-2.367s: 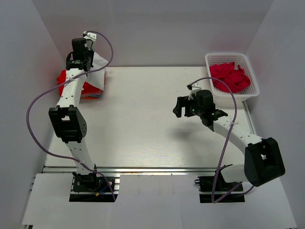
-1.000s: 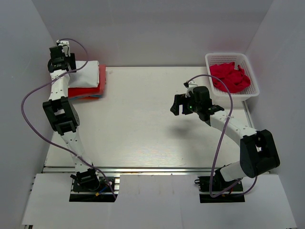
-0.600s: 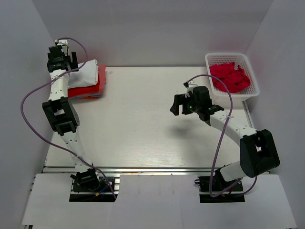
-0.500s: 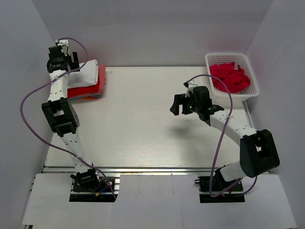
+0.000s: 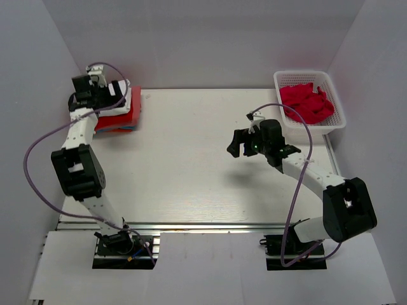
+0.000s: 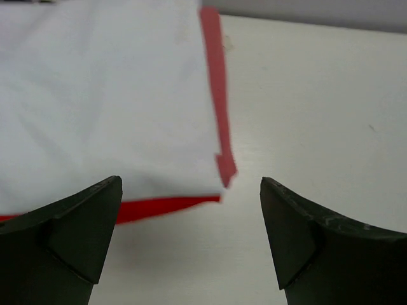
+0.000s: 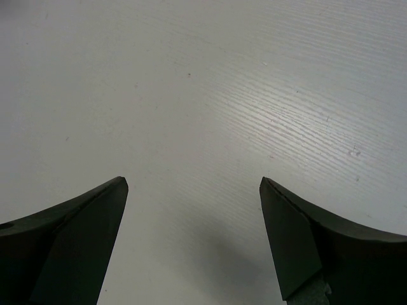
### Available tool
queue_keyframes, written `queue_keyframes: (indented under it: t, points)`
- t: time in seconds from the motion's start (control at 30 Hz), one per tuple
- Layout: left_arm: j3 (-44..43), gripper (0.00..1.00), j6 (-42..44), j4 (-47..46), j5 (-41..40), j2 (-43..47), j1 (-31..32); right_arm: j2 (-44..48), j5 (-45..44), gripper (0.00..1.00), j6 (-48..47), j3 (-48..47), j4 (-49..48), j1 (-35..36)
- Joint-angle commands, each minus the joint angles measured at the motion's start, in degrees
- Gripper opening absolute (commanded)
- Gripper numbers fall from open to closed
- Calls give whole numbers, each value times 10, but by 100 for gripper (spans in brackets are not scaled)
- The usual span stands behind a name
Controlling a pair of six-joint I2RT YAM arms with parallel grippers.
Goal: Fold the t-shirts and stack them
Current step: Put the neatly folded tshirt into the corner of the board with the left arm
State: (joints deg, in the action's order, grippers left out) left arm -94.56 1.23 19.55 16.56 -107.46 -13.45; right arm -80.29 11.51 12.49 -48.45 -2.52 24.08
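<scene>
At the table's back left corner lies a stack of folded t-shirts: a white t-shirt [image 5: 123, 88] [image 6: 102, 95] on top of a red t-shirt [image 5: 121, 117] [image 6: 216, 89], with a blue edge [image 5: 130, 128] below. My left gripper [image 5: 107, 94] [image 6: 191, 184] hovers open over the stack's near right corner, nothing between its fingers. More crumpled red t-shirts [image 5: 308, 103] fill the white basket [image 5: 340, 121] at the back right. My right gripper [image 5: 239, 143] [image 7: 191, 183] hangs open and empty above bare table right of centre.
The white table [image 5: 191, 159] is walled in by white panels on the left, back and right. The basket stands against the right wall. A metal rail [image 5: 191, 224] runs along the near edge by the arm bases.
The left gripper carried the white t-shirt onto the stack, let it go, opened fully and drew right and nearer over the stack. The right gripper shifted slightly.
</scene>
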Motion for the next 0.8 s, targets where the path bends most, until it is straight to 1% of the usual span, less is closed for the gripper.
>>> queue_keyframes:
  t: [0.0, 0.03, 0.07, 0.1, 0.13, 0.17, 0.23, 0.27, 0.3, 0.37, 0.4, 0.43, 0.47, 0.57, 0.6, 0.73, 0.77]
  points:
    - [114, 100, -46, -76, 51, 135, 53, 41, -14, 90, 20, 28, -51, -2]
    - [187, 100, -61, -99, 36, 161, 87, 55, -18, 90, 24, 44, -69, -1]
    - [215, 100, -82, -114, 24, 201, 105, 60, -22, 90, 22, 56, -73, -3]
    - [256, 100, -91, -131, 16, 217, 122, 65, -44, 90, 25, 63, -74, -2]
    - [272, 100, -107, -131, 9, 226, 154, 85, -47, 90, 27, 78, -85, -3]
    - [283, 100, -116, -131, 8, 233, 170, 89, -52, 90, 25, 93, -89, -2]
    - [301, 100, -116, -120, -26, 245, 206, 108, -64, 90, 28, 102, -87, -3]
    - [301, 100, -116, -106, -35, 245, 242, 117, -71, 90, 35, 121, -85, -2]
    - [312, 100, -110, -94, -59, 250, 260, 133, -74, 90, 38, 130, -85, -3]
    - [337, 100, -110, -93, -66, 278, 304, 153, -88, 90, 47, 162, -85, -3]
    - [369, 100, -116, -105, -73, 292, 315, 168, -90, 90, 48, 169, -86, -1]
    - [382, 100, -116, -126, -73, 306, 323, 174, -90, 90, 46, 182, -88, -3]
    - [390, 100, -116, -126, -89, 328, 337, 194, -93, 90, 45, 192, -93, -2]
    - [390, 100, -96, -103, -129, 340, 356, 210, -108, 90, 52, 210, -107, -1]
    - [390, 100, -89, -103, -130, 340, 356, 213, -110, 90, 52, 213, -111, -1]
    - [413, 100, -89, -119, -130, 356, 367, 212, -85, 90, 45, 217, -144, 0]
    - [413, 100, -89, -119, -143, 357, 367, 210, -67, 90, 42, 216, -150, 0]
